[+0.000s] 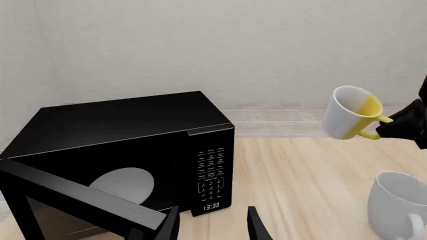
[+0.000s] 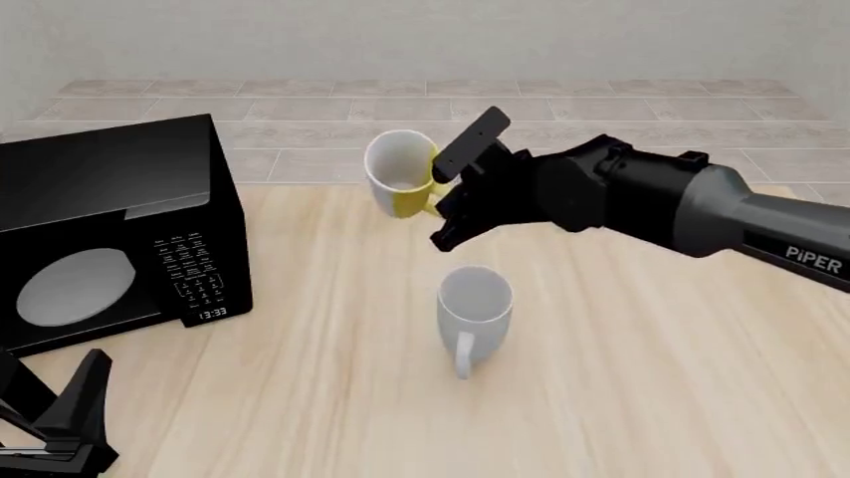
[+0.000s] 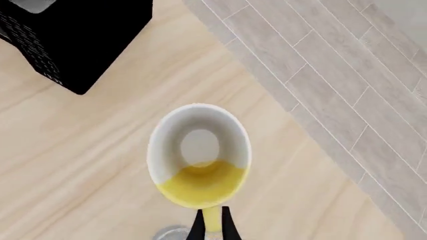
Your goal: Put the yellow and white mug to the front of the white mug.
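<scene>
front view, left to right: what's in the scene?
left gripper → microwave → yellow and white mug, held up off the table → white mug standing on the table → right arm coming in from the right.

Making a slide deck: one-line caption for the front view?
Right gripper holds the yellow and white mug by its handle, aloft beyond the white mug.

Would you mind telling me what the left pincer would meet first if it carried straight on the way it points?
Probably the microwave: its keypad side lies just ahead of the left pincer, though depth is uncertain.
</scene>
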Robot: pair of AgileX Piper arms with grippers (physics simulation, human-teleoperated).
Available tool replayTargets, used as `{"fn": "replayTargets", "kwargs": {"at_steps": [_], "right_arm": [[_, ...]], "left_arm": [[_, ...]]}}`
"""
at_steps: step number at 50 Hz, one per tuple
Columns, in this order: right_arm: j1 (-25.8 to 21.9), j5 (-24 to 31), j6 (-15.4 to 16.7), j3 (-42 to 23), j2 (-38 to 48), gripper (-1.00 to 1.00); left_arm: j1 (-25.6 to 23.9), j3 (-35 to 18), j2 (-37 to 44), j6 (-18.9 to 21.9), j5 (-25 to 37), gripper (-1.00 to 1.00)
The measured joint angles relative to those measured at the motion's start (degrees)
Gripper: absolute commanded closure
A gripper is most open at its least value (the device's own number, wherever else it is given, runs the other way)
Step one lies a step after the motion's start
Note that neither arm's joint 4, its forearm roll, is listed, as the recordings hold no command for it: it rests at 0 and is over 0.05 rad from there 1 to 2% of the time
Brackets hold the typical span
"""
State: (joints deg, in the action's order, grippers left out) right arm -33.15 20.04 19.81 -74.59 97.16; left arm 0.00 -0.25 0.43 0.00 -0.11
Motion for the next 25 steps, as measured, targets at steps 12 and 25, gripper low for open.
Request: {"fn": "replayTargets", "kwargs": {"at_steps": [12, 25], "right_arm": [[3.96, -0.43, -0.86, -0.89, 2.30, 1.00], [8.03, -1.31, -1.32, -1.81, 5.67, 1.00]], "left_arm": [[0.00, 0.00, 0.00, 0.00, 0.00, -1.00], [0.00, 0.00, 0.00, 0.00, 0.00, -1.00]]}}
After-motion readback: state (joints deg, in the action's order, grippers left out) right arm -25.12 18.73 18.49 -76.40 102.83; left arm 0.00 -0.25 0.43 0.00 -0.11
